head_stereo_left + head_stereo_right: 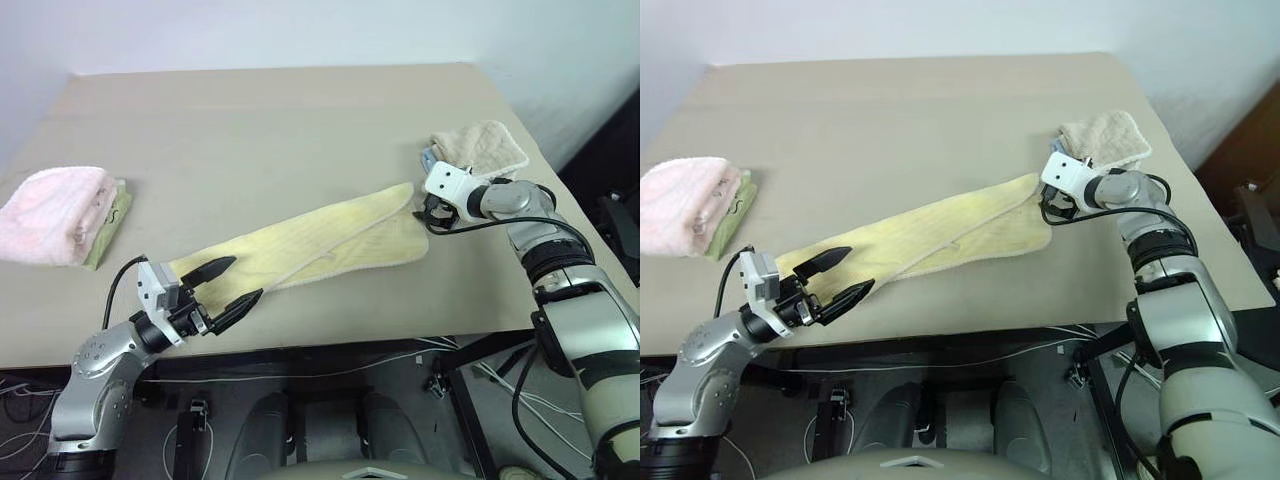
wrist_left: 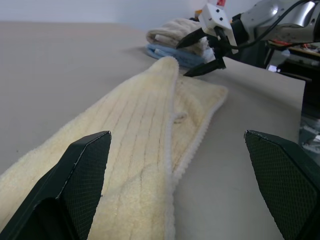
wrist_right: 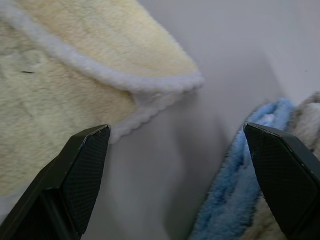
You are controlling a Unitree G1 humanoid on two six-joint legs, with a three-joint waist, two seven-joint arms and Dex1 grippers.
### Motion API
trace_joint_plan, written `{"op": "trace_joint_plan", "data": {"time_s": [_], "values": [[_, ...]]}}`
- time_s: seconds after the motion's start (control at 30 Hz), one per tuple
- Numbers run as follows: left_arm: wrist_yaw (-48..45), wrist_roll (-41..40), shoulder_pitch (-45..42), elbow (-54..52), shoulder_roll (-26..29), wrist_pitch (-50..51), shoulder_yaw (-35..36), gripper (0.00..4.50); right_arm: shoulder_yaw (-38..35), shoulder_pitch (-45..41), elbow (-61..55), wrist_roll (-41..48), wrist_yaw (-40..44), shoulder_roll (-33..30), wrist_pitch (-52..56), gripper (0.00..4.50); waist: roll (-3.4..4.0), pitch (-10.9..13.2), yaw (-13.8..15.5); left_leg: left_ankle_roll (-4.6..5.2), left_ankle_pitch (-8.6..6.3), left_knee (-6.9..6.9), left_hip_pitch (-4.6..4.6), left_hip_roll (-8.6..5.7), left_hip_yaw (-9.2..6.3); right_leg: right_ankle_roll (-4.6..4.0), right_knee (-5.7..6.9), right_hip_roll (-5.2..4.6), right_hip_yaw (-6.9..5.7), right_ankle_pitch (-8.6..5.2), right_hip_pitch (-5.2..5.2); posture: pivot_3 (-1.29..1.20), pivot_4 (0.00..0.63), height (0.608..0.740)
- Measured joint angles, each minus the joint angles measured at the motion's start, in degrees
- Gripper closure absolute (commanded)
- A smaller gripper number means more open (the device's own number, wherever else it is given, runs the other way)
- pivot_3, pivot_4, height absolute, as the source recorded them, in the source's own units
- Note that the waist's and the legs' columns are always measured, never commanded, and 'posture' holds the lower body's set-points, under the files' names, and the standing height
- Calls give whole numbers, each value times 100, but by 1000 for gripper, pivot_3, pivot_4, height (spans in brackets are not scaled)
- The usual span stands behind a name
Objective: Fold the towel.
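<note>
The pale yellow ribbed terry towel (image 1: 300,245) lies stretched in a long diagonal band across my tan flat counter (image 1: 260,130), running from near my left side up toward my right. It is folded lengthwise, one layer lapping over the other, so the whitish corded hem (image 2: 170,150) runs along the middle of the band and around its far end. The far end splits into two rounded lobes, the lower one reaching a little farther right than the upper.

My left pincer (image 1: 228,285) hovers at the near end of the towel, its two black fingers spread wide, one finger above the towel's edge and the other just off it over bare counter. It grips nothing.

My right pincer (image 2: 205,54) is at the far end, just beside the towel's lobes, fingers wide apart and holding nothing. From its wrist I see the hemmed corner of the towel on one side and a light blue fluffy cloth (image 3: 240,185) on the other, with bare counter between them.

That blue cloth sits under a folded beige terry towel (image 1: 480,148) near the counter's right edge, just behind my right pincer. Well apart, at the counter's left edge, a folded pink fluffy towel (image 1: 55,213) rests on a pale green cloth (image 1: 110,225).
</note>
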Motion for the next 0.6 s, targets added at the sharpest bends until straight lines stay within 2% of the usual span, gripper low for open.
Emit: {"op": "trace_joint_plan", "data": {"time_s": [0.2,0.6], "values": [[-12,124,27,264,-85,-338,1,43,-154,-106,310,3,-310,291,-121,0,2,1,-107,2,1,0,1,0,0,2,2,1,1,1,1,0,150,740],[147,216,212,293,-110,-583,16,43,-137,-437,685,-207,-670,703,-383,0,4,1,-114,-2,-1,-1,3,1,-1,2,8,2,1,1,-1,0,150,740]]}}
